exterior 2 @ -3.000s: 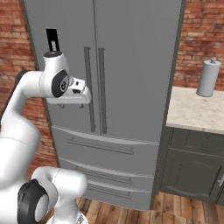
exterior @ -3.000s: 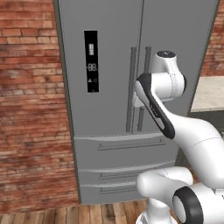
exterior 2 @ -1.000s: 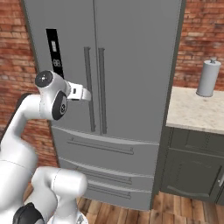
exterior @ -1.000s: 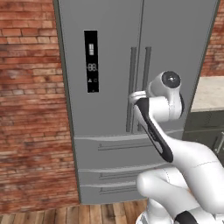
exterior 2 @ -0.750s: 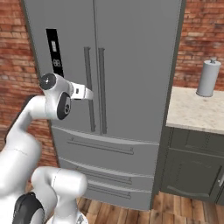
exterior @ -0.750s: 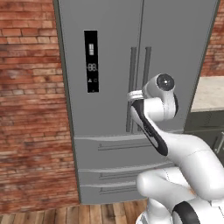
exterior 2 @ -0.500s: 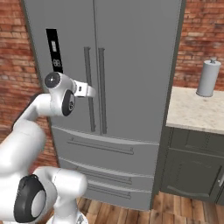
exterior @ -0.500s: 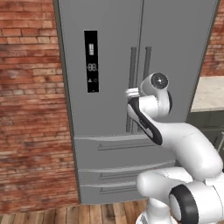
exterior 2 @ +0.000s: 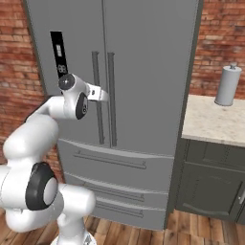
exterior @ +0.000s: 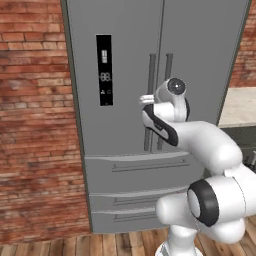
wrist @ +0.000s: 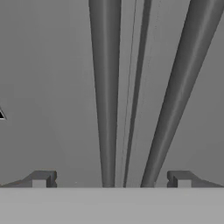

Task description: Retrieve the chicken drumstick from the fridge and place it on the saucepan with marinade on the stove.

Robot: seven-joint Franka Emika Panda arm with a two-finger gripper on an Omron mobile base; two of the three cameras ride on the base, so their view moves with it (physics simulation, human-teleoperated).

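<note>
- Chicken drumstick: presumably inside the fridge (exterior: 130, 75), whose doors are both closed, so it is hidden.
- Gripper (wrist: 111, 178) sits close to the doors, fingers spread wide and holding nothing; both bar handles (wrist: 106, 87) run from 12 to 6 o'clock between the tips in the hand view.
- Risk: closing with both bars inside the span could trap both, or slip off, leaving either door stuck.
</note>
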